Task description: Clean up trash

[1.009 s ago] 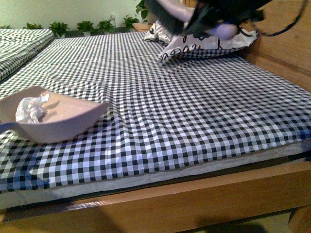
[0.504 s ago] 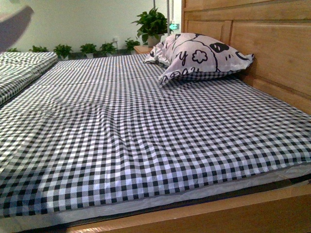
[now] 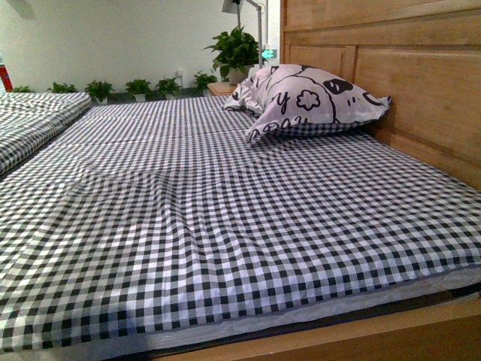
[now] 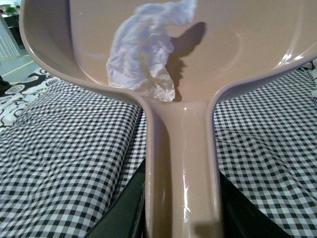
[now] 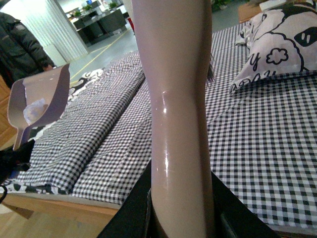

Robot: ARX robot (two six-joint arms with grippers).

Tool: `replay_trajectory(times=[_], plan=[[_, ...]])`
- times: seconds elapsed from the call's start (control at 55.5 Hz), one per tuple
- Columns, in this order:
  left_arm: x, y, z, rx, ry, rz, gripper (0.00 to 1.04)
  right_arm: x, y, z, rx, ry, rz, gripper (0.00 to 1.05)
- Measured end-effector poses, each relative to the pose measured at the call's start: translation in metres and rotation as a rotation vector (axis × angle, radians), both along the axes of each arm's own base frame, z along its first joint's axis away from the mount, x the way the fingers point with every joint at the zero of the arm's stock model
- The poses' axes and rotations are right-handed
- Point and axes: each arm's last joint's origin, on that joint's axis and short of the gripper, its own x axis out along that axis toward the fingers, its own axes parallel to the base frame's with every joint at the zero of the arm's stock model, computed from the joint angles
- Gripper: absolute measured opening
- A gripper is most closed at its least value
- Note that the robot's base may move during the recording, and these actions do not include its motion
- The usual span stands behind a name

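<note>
The trash, a crumpled white paper wad [image 4: 143, 54], lies inside the beige-pink dustpan [image 4: 237, 39], near where the pan meets its handle. My left gripper [image 4: 181, 208] is shut on the dustpan's handle and holds it above the checked bed. The dustpan [image 5: 37, 101] with the wad [image 5: 33, 110] also shows in the right wrist view, lifted beside the bed. My right gripper [image 5: 181, 218] is shut on the beige brush handle [image 5: 176, 99]. Neither gripper nor the dustpan shows in the front view.
A black-and-white checked sheet [image 3: 225, 218] covers the bed. A black-and-white patterned pillow [image 3: 308, 98] leans at the wooden headboard [image 3: 406, 83]. Potted plants [image 3: 237, 49] stand behind. A folded checked quilt [image 3: 30, 120] lies at left. A person in a dark jacket [image 5: 20, 42] stands further off.
The dustpan with the wad and the right arm with the brush have both left the front view. The bed surface now shows bare in that view.
</note>
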Motion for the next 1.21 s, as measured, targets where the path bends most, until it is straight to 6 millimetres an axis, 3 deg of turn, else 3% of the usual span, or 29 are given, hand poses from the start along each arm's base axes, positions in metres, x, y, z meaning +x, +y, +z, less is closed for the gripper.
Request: replay_trajectory(times=[0.378,1.207], plan=[[-0.047,-0.015,-0.014,-0.068,-0.069,0.069,0.26,-0.029,-0.007,-0.001,0.045,0.002,-0.004,0.19],[-0.048,-0.015,-0.015,-0.092,-0.074,0.067,0.26,-0.03,-0.007,-0.003,0.05,0.024,-0.005,0.19]])
